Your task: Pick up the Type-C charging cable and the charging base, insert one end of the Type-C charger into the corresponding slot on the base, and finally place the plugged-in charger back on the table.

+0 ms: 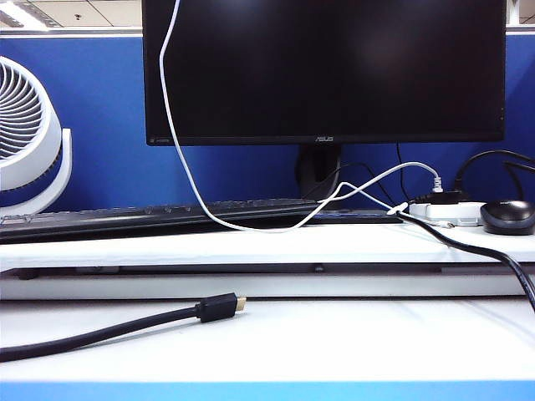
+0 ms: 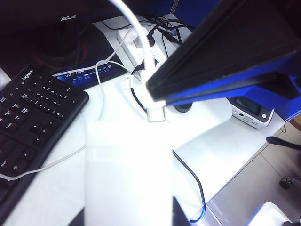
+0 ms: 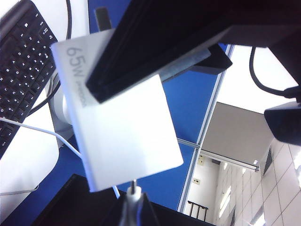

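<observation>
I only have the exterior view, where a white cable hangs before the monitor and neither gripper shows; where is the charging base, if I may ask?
Observer: The left gripper holds the charging base off the table.
Operator: And the cable's plug?
Observer: The right gripper is shut on the Type-C charging cable near its connector.
Operator: Is it inserted?
Observer: The silver tip meets the base's narrow edge; whether it is seated, I cannot tell.

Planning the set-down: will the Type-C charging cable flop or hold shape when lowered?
Probably floppy: the Type-C charging cable sags in a loose loop onto the table. Likely light, being thin. Right gripper pinches its plug, left gripper the charging base, so slack may trail.
</observation>
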Motion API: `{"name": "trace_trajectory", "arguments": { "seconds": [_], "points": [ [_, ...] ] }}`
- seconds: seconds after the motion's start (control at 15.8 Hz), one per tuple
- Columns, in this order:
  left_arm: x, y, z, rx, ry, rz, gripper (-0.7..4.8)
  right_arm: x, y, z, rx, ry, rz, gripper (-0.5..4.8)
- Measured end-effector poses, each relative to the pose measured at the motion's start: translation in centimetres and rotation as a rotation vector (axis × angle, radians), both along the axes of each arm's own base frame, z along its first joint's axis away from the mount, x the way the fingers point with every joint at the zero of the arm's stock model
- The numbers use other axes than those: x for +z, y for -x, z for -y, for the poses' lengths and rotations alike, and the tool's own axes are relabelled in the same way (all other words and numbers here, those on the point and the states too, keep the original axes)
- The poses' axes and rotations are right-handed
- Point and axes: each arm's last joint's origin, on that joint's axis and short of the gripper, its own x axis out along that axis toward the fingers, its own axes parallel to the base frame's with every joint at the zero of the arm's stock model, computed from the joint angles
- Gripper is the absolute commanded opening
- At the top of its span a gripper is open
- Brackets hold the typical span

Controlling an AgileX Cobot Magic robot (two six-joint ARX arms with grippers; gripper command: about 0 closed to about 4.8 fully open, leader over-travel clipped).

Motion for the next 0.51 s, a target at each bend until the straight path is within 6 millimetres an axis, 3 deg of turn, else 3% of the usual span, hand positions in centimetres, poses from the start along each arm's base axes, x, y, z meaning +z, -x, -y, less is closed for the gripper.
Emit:
{"name": "trace_trajectory", "arguments": {
  "seconds": [0.51],
  "points": [
    [0.37, 0.14, -0.10, -0.007, 0.012, 0.006, 0.16, 0.04, 0.00, 0.02, 0.001, -0.001, 0.001, 0.03]
  ]
}}
